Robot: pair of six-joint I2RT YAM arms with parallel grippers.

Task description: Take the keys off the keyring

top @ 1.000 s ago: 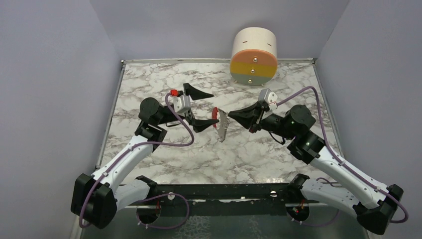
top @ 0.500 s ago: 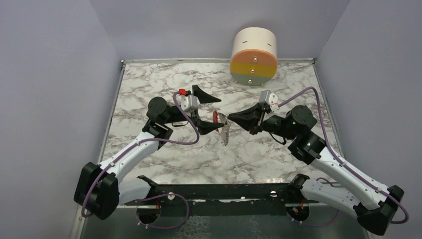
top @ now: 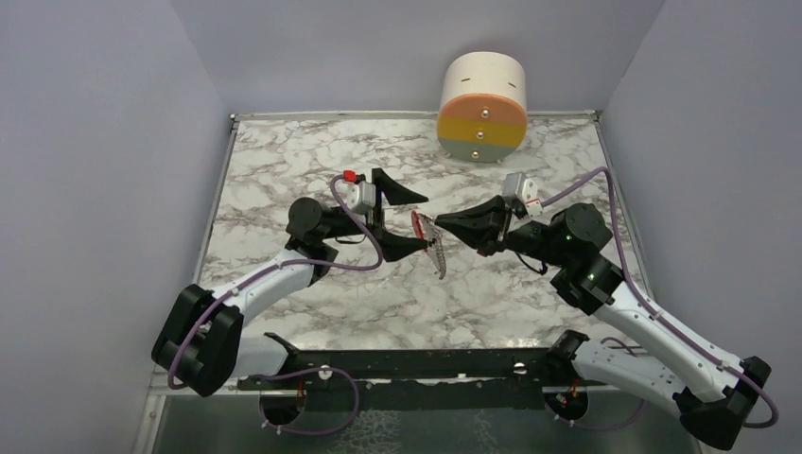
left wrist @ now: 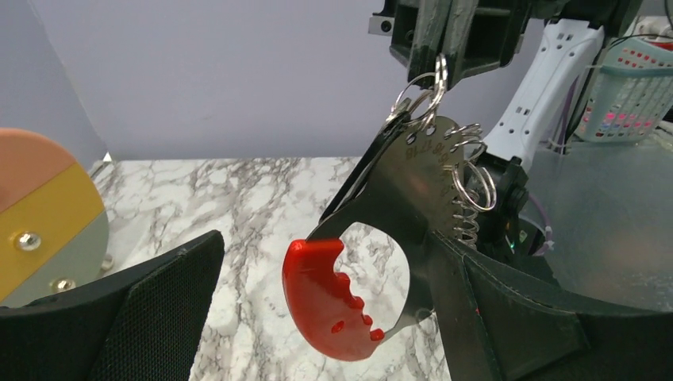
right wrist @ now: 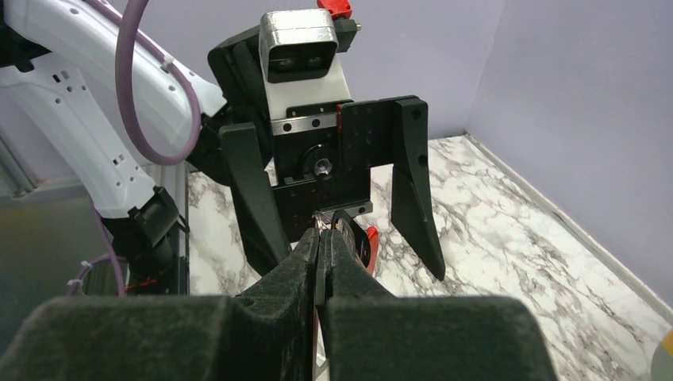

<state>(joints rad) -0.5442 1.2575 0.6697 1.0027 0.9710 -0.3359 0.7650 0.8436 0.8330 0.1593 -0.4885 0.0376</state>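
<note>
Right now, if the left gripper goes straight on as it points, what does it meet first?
Probably the keys, hanging between the open fingers of the left gripper; behind them is the right gripper, shut on the keyring.

Small stamped characters run along the top edge of the flat metal blade among the keys point(left wrist: 397, 194) in the left wrist view. They're too fine to read for sure. No other writing is legible in any view.
</note>
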